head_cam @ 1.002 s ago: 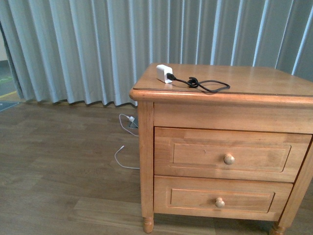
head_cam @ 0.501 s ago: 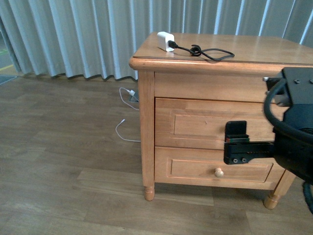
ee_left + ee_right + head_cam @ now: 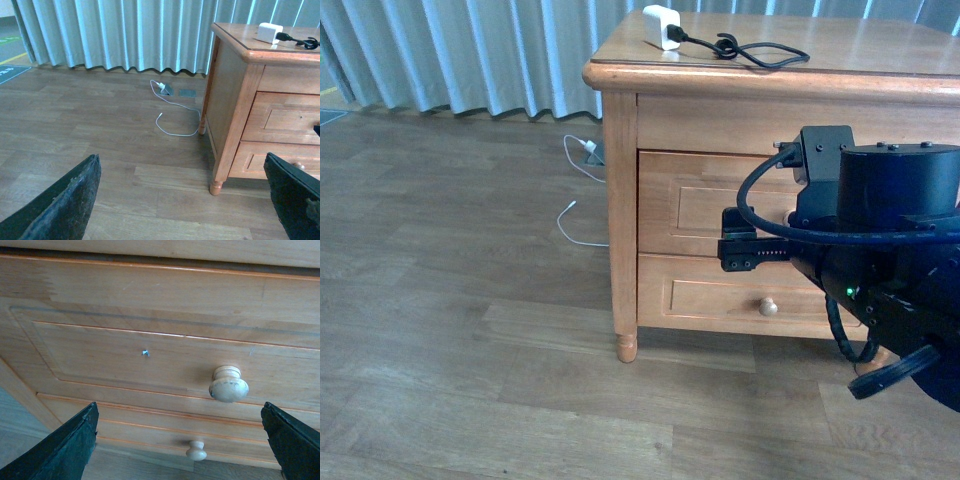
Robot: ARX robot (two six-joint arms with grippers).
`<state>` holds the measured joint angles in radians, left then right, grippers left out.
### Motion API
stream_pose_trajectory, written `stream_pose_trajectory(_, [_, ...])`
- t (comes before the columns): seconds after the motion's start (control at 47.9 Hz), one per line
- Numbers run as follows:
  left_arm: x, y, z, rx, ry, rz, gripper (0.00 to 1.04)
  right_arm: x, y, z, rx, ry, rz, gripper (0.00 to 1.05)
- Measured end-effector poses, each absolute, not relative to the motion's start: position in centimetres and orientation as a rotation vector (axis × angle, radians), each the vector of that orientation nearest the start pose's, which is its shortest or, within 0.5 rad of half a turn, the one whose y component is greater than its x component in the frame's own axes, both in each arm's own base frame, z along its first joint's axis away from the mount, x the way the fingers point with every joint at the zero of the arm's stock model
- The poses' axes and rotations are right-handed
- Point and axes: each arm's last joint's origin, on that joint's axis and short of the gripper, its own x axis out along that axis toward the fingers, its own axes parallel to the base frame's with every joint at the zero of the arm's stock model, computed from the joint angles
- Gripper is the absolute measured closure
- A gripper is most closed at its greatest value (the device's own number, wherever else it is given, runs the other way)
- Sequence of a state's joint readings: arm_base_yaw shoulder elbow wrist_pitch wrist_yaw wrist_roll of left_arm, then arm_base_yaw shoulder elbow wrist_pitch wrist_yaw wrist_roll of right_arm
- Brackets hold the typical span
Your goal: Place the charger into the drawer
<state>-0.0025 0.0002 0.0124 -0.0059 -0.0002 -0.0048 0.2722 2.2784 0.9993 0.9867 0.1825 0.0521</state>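
Honey-brown wooden nightstand (image 3: 620, 200) on turned feet, glossy tabletop (image 3: 880, 50). Shallow lower drawer (image 3: 700, 300) closed, round pale knob (image 3: 768, 306) at centre. Pale grey-blue pleated curtain (image 3: 470, 50) behind, hanging to floor. Grey-brown wood-plank floor (image 3: 450, 300). Thin white cable (image 3: 180, 135) looping on floor beside nightstand's side, running to white plug (image 3: 159, 86) near curtain hem. Small grey plate (image 3: 188, 93) just beside plug. Dark mat corner (image 3: 12, 72) at far edge.

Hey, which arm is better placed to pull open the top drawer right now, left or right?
Right. The right hand, open, faces the drawer front, with the knob close ahead of it. The left hand looks on from off the nightstand corner, seemingly farther away.
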Motion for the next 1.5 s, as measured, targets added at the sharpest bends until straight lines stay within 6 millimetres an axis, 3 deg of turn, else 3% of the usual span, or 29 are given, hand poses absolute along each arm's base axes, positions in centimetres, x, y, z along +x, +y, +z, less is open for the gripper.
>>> stream_pose_trajectory(0.292, [9.7,0.0,16.7,-0.005,-0.006,-0.002,0.06,42.7,10.4,4.6,-0.008,0.257,0.038,0.08])
stream_pose_trajectory(0.627, [9.7,0.0,16.7,-0.004,-0.006,-0.002,0.06,43.6,9.1,3.9,-0.003,0.249,-0.007,0.08])
stream_pose_trajectory(0.94, [9.7,0.0,16.7,-0.004,-0.006,-0.002,0.06,43.8,9.0,3.2,-0.007,0.259,-0.013,0.08])
stream_pose_trajectory(0.982, [9.7,0.0,16.7,-0.005,-0.006,-0.002,0.06,43.8,9.0,3.2,-0.006,0.259,-0.013,0.11])
stream_pose_trajectory(1.128, [9.7,0.0,16.7,-0.005,-0.006,-0.002,0.06,43.9,8.9,3.2,-0.006,0.255,-0.026,0.37])
stream_pose_trajectory(1.357, [9.7,0.0,16.7,-0.005,-0.006,-0.002,0.06,43.9,8.9,3.3,-0.006,0.252,-0.025,0.69])
stream_pose_trajectory(1.504, [9.7,0.0,16.7,-0.005,-0.006,-0.002,0.06,43.9,9.0,3.3,-0.006,0.251,-0.022,0.81])
